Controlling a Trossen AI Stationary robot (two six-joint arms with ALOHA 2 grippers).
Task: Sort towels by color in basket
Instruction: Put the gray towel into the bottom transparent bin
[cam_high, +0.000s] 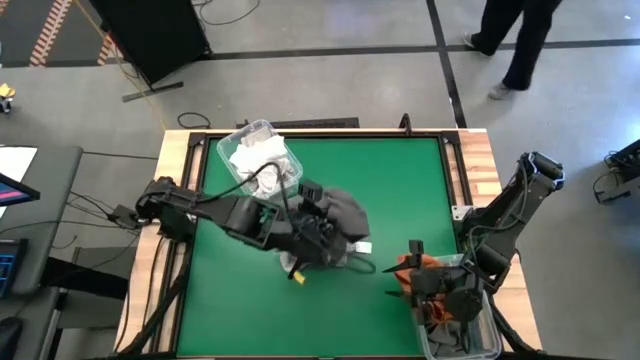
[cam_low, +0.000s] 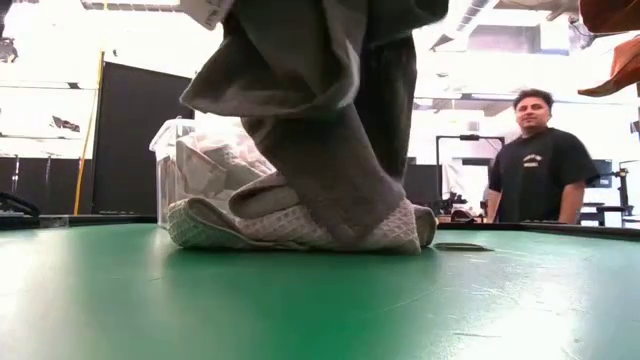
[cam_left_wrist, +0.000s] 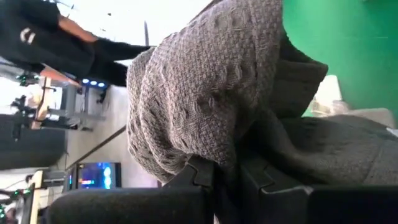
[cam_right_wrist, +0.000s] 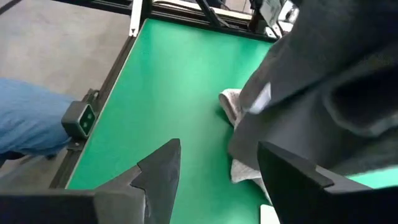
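On the green worktop (cam_high: 400, 190), my left claw (cam_left_wrist: 217, 177) pinches a dark grey towel (cam_high: 345, 215) lifted over a pale towel (cam_low: 290, 225); my right claw (cam_right_wrist: 217, 168) waits spread wide near the corner

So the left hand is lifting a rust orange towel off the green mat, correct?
Not quite: the towel that the left hand is shut on is dark grey, not rust orange. The left wrist view shows it; the rest stands.
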